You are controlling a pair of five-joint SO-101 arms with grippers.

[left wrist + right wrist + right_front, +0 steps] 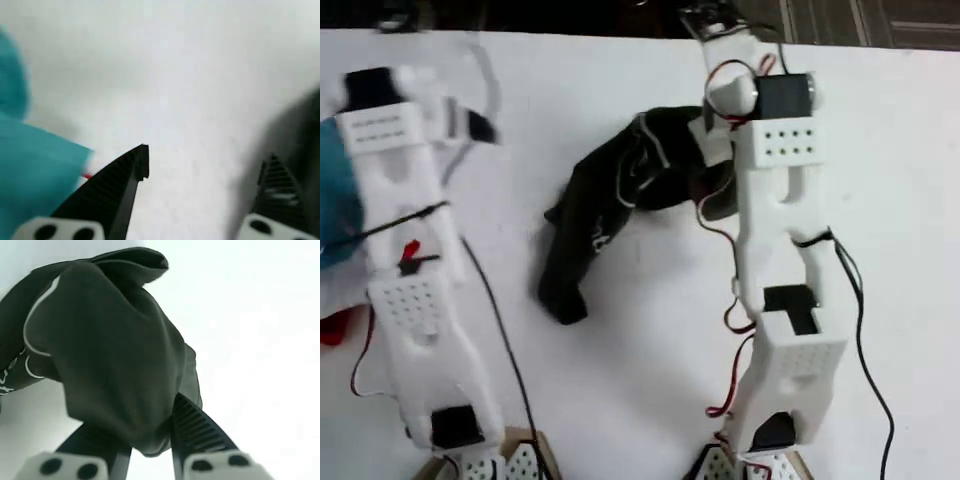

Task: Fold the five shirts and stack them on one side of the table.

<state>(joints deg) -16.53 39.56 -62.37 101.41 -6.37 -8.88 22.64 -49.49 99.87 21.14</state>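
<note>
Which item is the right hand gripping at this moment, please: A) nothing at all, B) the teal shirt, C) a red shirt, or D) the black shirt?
D: in the right wrist view the black shirt is bunched between the fingers of the right hand, while the teal shirt lies apart, at the table edge beside the other arm.

From here the white bench [620, 390] reads bright and evenly lit, nearly washed out beyond the black shirt [605, 215]. Only soft shadow hugs the shirt's edges. Left of it, the left arm [405, 260] smears and the teal cloth [30, 185] is out of focus.
</note>
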